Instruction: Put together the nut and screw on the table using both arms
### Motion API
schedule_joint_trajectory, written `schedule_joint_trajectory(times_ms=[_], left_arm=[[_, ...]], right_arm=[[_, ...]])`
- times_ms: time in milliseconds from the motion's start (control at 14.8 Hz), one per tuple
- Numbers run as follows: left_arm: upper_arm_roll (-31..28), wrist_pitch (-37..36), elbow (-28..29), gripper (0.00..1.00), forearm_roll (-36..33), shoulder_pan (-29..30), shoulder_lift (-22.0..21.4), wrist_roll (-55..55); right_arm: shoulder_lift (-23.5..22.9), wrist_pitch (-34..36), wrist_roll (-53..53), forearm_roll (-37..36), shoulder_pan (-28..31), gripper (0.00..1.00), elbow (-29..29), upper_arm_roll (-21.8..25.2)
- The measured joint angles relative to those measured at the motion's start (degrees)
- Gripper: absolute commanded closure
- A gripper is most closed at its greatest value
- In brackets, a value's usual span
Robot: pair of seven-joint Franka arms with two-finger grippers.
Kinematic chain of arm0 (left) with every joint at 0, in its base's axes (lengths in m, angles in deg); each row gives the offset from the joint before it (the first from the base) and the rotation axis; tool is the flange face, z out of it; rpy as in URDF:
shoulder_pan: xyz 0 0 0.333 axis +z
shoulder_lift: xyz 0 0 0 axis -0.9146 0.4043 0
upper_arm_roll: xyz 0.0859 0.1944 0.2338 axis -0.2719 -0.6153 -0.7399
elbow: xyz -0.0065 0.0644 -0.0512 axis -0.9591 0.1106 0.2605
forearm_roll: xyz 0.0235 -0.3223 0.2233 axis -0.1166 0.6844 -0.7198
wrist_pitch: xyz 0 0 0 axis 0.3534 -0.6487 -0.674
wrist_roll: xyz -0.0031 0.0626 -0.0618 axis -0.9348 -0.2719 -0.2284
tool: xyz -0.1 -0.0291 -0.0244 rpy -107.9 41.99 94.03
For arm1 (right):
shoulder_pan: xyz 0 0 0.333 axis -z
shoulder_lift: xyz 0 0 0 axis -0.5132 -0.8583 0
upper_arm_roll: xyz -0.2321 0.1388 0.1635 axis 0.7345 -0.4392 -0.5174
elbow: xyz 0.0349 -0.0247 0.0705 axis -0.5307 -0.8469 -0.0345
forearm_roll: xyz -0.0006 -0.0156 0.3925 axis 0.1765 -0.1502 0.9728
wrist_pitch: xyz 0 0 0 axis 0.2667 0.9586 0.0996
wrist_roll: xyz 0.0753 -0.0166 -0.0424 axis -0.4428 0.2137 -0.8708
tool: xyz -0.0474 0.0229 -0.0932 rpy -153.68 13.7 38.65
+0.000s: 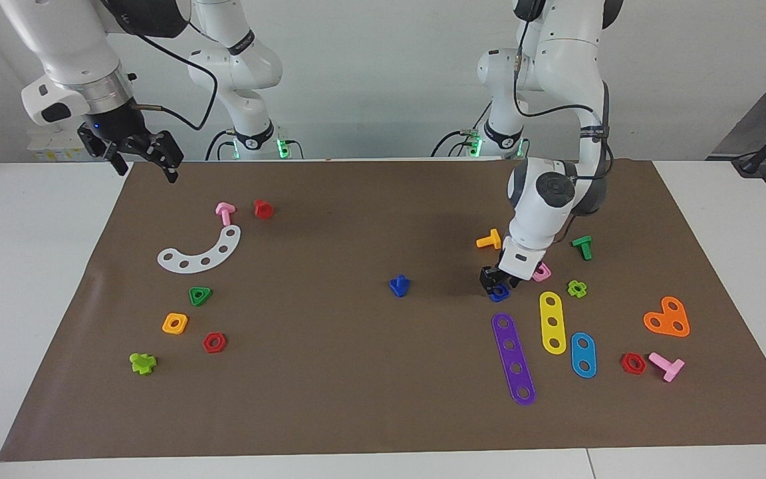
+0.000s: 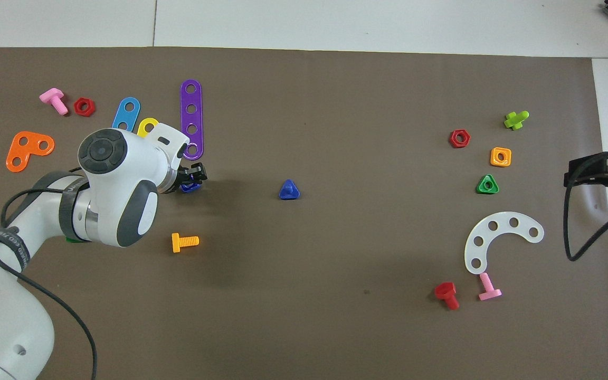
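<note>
Nut [image 1: 499,291]: lying on the mat [image 1: 356,399], left gripper [image 1: 497,282] straddling it, grip indiscernible. Right gripper [image 1: 135,152] waiting, fingers apart.

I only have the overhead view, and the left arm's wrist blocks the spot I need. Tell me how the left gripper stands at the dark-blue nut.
Observer: In the facing view, the left gripper is down low at the nut, not raised above it. The nut lies flat on the table.
Operator: Name what the wrist hides from me.
Observer: A pink nut lies close beside the gripper, toward the left arm's end of the table.
Operator: Report the right gripper.
Observer: The right gripper waits open, up in the air over the right arm's end of the table.
</note>
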Motion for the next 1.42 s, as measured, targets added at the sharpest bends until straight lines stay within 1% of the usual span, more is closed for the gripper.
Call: schedule_joint_trajectory(times_ms=[339, 610, 745, 1219, 1422], left_arm=[[0.4, 0.0, 0.1, 0.37, -0.2, -0.5, 0.6, -0.8], [0.5, -0.1, 0.0, 0.43, -2.3, -0.9, 1.1, -0.9], [0.4, -0.3, 0.0, 0.47, -2.5, -0.9, 1.0, -0.9], [0.3, -0.6, -0.2, 0.76, -4.4, -0.9, 1.0, -0.9], [0.3, -0.6, -1.0, 0.81, -6.0, -0.9, 1.1, -0.9]], right_arm=[[0.0, 0.0, 0.0, 0.0, 0.0, 0.00, 0.0, 0.0], [0.0, 0.0, 0.0, 0.0, 0.0, 0.00, 0.0, 0.0], [0.0, 0.0, 0.0, 0.0, 0.0, 0.00, 0.0, 0.0], [0.0, 0.0, 0.0, 0.0, 0.0, 0.00, 0.0, 0.0], [0.0, 0.0, 0.0, 0.0, 0.0, 0.00, 0.0, 0.0]])
